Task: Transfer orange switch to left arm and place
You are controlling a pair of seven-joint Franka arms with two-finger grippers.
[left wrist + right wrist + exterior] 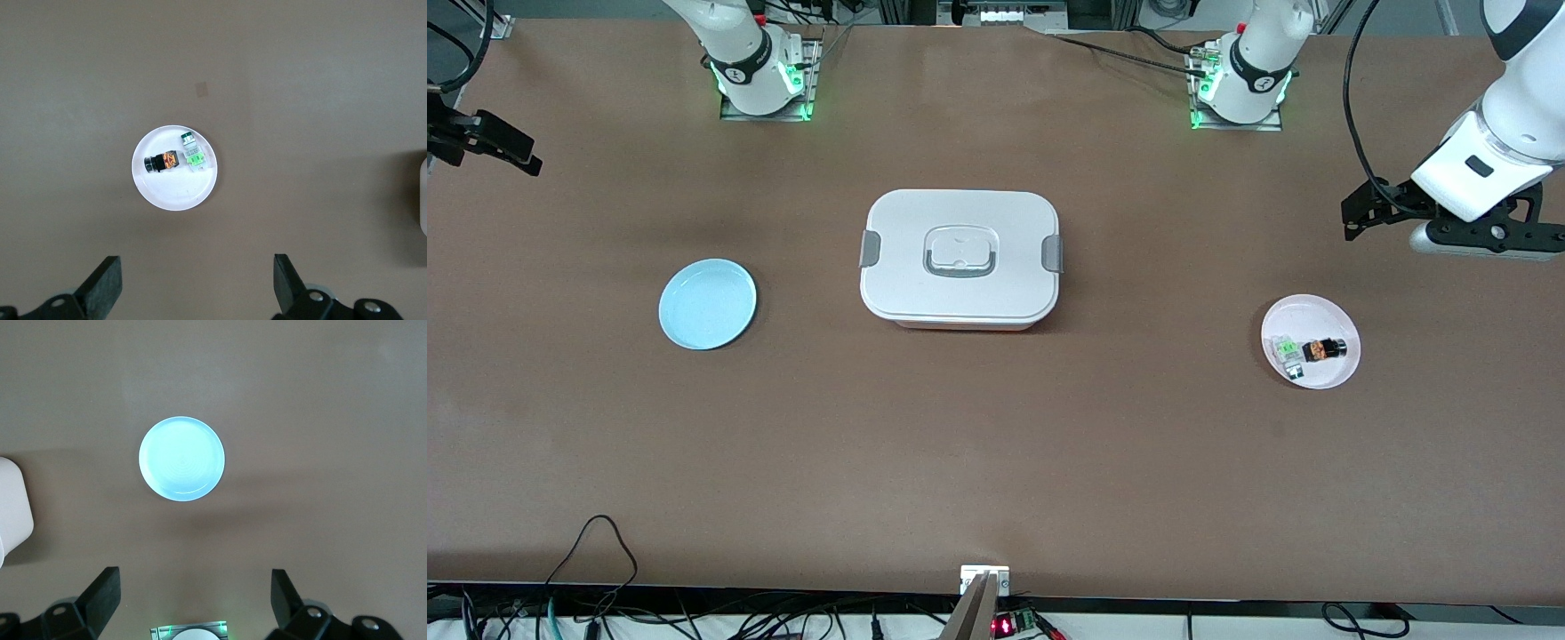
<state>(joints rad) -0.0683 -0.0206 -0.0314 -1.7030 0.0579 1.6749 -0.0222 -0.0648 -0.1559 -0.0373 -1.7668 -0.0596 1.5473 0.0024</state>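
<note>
Orange switch (1323, 349) lies on the pink plate (1343, 313), long axis along the counter's (996, 462) length. Left hand (197, 287) hangs above that end, fingers spread, empty, clearly the closer one. Right hand (193, 603) waits released above the blue plate (181, 459).

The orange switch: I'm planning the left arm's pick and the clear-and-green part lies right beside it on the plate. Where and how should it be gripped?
Probably from straight above, closing across the black body of the orange switch near its middle. It lies flat on the pink plate, and its long sides look accessible. The clear-and-green component lies by its orange end, so keep the open left gripper toward the black cap end.
</note>
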